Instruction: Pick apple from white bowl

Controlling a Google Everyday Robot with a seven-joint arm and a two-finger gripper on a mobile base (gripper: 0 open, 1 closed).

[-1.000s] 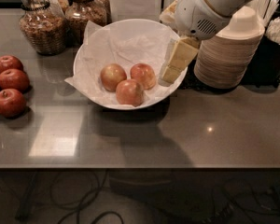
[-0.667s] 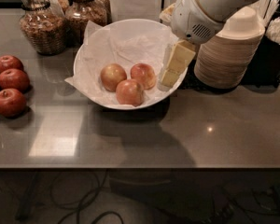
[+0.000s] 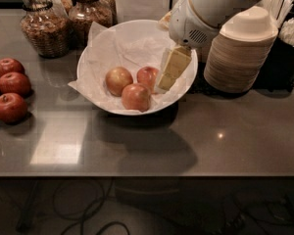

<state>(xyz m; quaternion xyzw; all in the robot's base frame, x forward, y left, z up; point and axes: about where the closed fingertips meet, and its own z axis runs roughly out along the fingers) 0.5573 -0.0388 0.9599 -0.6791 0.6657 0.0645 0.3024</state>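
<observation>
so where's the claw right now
In the camera view the claw hangs inside the right side of the wide glossy white bowl, just right of the rightmost red-yellow apple and left of the stacked beige paper bowls.

Dark red apples left, glass jars behind, stacked beige bowls right

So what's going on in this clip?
The robot arm's tool hangs inside the white bowl, on its right side as seen here, next to the rightmost apple of three lying on the paper lining. No apple is lifted yet. The darker red apples sit outside the bowl at picture left.
</observation>
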